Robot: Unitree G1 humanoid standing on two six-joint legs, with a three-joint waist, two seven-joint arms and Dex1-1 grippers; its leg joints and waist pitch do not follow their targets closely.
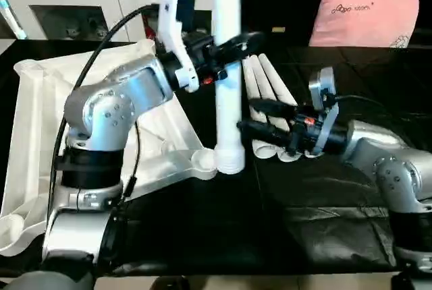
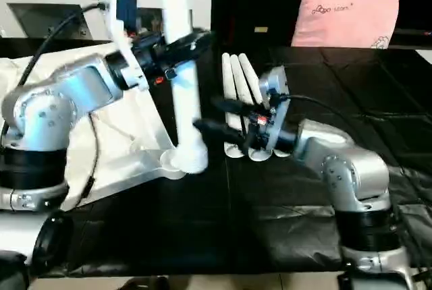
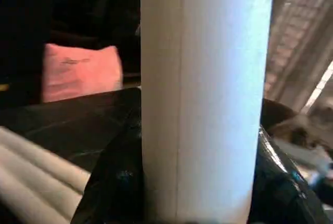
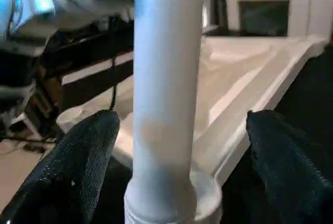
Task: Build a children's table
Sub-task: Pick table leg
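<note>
Here the children's tabletop (image 1: 40, 101) lies underside up on the black-covered work surface (image 1: 223, 229), so its corner socket (image 1: 202, 162) faces upward to receive a leg. The left gripper (image 1: 226, 54) clamps the upright leg (image 1: 228, 94) at mid-height, holding its wide end in the air near that socket. The right gripper (image 4: 179, 146), fingers spread apart, flanks the leg's base without touching. Three spare legs (image 1: 266, 94) lie together just beside it.
</note>
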